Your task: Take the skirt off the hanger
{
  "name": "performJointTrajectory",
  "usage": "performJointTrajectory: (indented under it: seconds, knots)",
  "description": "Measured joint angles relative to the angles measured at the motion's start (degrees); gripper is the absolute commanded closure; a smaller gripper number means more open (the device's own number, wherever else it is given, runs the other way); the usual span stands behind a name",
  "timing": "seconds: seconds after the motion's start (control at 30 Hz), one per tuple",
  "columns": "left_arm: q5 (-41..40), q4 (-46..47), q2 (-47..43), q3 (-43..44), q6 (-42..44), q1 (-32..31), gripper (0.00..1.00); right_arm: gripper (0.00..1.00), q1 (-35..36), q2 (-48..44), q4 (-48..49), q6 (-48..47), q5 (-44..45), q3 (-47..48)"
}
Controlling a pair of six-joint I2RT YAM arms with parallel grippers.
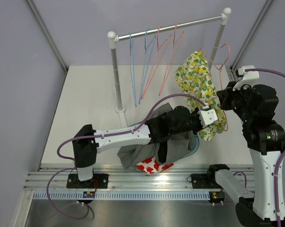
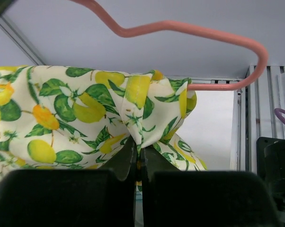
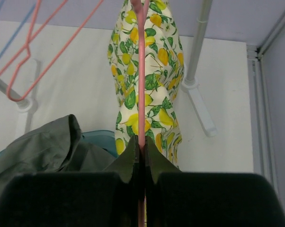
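Both closed: left gripper pinches lemon-print skirt, right gripper pink hanger. Skirt could snag the hanger bend above the left gripper and slip free.

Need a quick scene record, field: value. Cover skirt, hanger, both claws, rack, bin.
skirt: lemon print, draped over the hanger, not yet off
hanger: pink wire, near the rack's right post
left claw: shut on a bunched fold of the skirt
right claw: shut on the hanger wire
rack: white rail, blue and pink empty hangers on it
bin: teal, under the left arm, holds a grey garment
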Motion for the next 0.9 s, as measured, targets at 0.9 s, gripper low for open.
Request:
performJointTrajectory:
  seconds: [0.9]
  knots:
    - [-1.0, -10.4, -26.0, -0.7, 8.2, 0.0, 1.0, 1.0, -3.5, -2.4, 6.2, -5.8, 9.8, -14.5]
